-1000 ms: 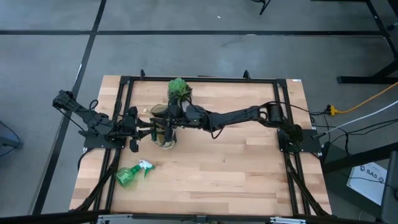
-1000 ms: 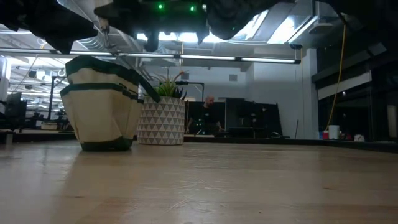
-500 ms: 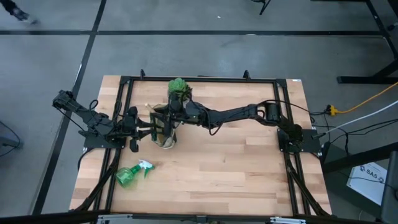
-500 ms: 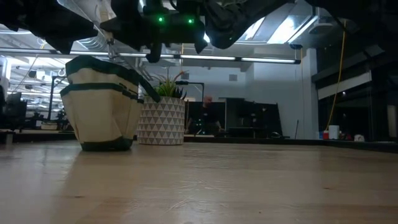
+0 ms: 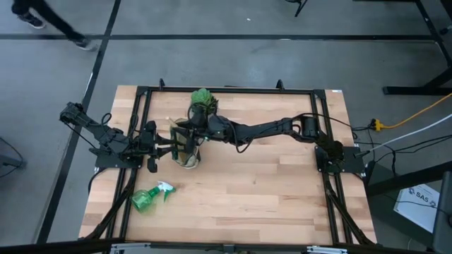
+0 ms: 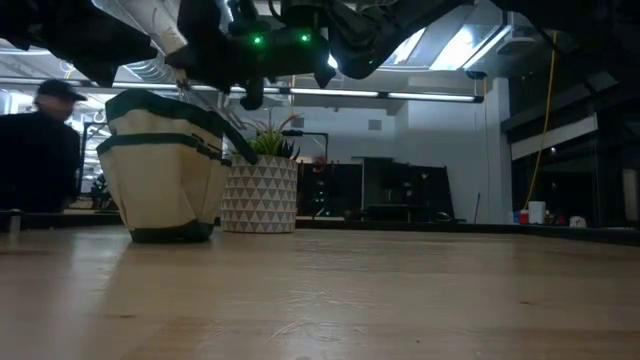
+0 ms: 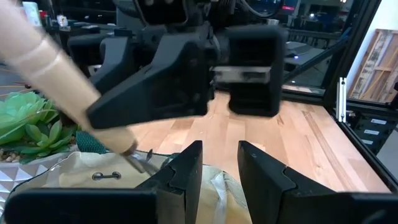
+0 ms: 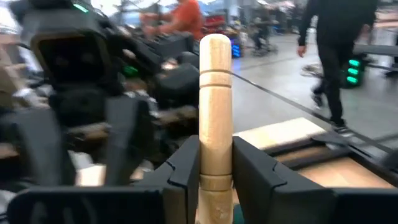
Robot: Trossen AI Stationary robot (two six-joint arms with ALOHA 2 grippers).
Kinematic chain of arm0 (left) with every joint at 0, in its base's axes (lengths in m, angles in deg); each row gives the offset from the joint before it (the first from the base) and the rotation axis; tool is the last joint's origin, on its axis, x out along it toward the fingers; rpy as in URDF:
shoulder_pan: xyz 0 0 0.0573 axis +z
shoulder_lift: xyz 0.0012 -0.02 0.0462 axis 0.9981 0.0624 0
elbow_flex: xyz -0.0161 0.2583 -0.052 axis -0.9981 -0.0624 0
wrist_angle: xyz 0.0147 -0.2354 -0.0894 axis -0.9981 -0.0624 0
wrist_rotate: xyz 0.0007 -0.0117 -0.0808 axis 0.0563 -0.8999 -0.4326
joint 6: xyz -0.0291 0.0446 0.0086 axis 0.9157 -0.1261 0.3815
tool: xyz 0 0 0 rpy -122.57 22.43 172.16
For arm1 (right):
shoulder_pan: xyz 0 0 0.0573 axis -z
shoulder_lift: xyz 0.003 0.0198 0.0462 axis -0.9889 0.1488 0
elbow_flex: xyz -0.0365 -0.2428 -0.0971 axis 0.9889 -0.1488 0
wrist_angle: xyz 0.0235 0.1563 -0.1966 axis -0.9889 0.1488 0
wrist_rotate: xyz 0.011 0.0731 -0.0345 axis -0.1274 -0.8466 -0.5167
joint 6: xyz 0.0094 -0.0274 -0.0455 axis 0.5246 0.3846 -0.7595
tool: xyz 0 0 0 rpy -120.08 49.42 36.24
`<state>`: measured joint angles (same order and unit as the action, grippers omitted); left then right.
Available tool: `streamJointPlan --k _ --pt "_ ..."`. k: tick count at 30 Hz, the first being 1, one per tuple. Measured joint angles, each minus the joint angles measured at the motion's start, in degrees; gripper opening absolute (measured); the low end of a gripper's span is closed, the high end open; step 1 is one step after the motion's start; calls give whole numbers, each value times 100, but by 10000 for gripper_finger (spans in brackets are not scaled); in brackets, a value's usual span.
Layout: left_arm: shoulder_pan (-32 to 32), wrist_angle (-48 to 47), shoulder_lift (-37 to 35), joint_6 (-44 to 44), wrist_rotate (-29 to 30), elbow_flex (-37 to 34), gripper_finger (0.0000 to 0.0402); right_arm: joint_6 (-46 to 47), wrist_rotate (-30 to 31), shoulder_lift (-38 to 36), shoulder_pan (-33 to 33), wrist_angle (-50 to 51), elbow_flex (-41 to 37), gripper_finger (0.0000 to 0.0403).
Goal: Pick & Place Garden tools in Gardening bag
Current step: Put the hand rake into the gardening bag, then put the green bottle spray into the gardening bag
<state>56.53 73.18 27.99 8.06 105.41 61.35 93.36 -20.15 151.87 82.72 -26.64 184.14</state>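
Observation:
The cream gardening bag [image 5: 189, 158] with green trim stands on the table's left half; it also shows in the low view [image 6: 165, 180]. My right gripper [image 5: 190, 130] is above the bag's mouth, shut on a wooden-handled tool [image 8: 215, 81]. In the left wrist view the tool's handle [image 7: 56, 74] slants down, and its thin metal end [image 7: 142, 162] is at the bag's opening. My left gripper [image 7: 221, 163] is at the bag's left rim, with cream cloth between its fingers. A translucent green spray bottle [image 5: 150, 197] lies on its side on the table near the front left. My right gripper pinches the tool's round wooden handle [image 8: 215, 140] between its two fingers, which lie across it. The handle's free end sticks out past the fingers. The tool is lifted, tilted with its metal end down at the bag's mouth. My left gripper comes level from the table's left at the bag's upper rim [image 7: 219, 185]. Cream cloth rises between the two fingers. How many layers they have cannot be told. The bag stands on the table.
A potted green plant [image 5: 203, 99] in a white patterned pot [image 6: 258, 195] stands right behind the bag. Bare tabletop [image 5: 268, 190] lies to the right and front. A black frame runs round the table. A person [image 6: 40, 150] walks in the room beyond.
My right gripper has gone a little toward the table's back edge and down over the bag's mouth, with the wooden-handled tool in it. The bag and my left gripper have kept still.

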Motion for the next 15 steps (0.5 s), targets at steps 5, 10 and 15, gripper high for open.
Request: streamJointPlan --k 5,10,15 --pt "0 0 2 0 -2 0 98 82 485 0 -11 235 0 107" --pt "0 0 2 0 0 0 98 150 492 0 -15 253 0 135" --pt "0 0 2 0 0 0 98 263 492 0 -20 255 0 173"
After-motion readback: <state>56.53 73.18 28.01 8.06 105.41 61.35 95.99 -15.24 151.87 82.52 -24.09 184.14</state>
